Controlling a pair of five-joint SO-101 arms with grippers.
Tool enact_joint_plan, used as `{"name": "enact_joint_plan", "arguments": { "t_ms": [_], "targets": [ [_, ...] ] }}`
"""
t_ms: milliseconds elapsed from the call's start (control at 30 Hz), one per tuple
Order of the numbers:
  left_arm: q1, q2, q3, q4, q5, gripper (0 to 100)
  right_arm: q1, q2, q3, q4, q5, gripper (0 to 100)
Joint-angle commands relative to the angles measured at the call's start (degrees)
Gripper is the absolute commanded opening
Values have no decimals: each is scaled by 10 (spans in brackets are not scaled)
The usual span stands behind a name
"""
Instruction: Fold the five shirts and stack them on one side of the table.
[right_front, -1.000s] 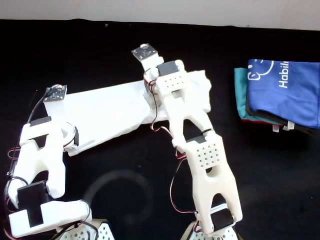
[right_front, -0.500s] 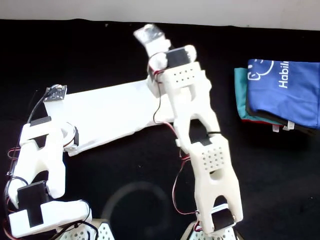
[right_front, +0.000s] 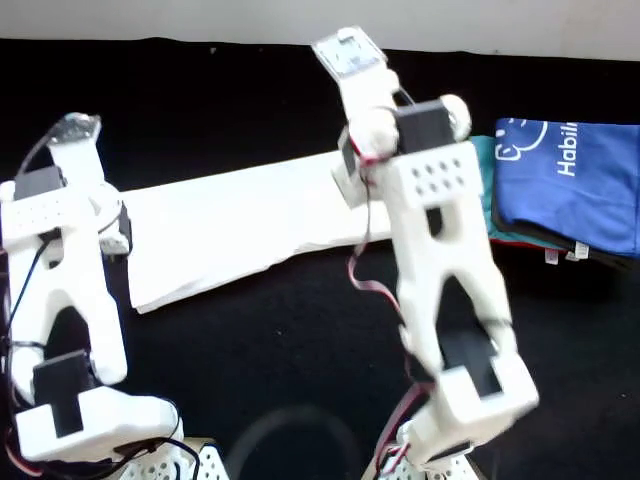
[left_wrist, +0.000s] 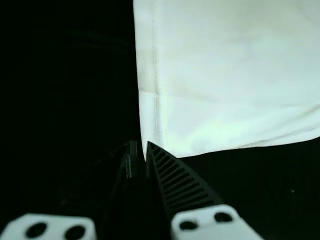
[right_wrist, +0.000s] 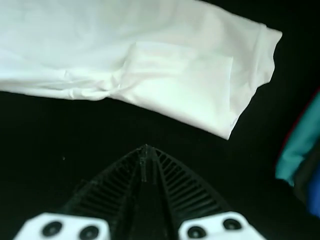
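You are looking at the white shirt (right_front: 230, 225) lying as a long folded strip across the black table (right_front: 200, 85), between your two arms. Your left gripper (left_wrist: 142, 150) is hanging with its jaws pressed together, its tips right at one corner of the strip (I cannot tell whether they are touching the cloth). Your right gripper (right_wrist: 146, 150) is hovering over bare table near the strip's other end, jaws together and gripping nothing. The stack of folded shirts (right_front: 565, 190), blue one on top, is sitting at the table's right side, apart from the white shirt.
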Motion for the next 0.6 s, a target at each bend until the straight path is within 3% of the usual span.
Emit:
{"name": "enact_joint_plan", "arguments": {
  "t_ms": [0,300,567],
  "targets": [
    [-2,39,-58,23,40,203,7,-157,178,-15,-2,9],
    [-6,240,-170,22,74,210,73,-362,499,-141,17,9],
    [-29,359,-285,24,71,210,82,-404,553,-145,77,9]
  ]
}}
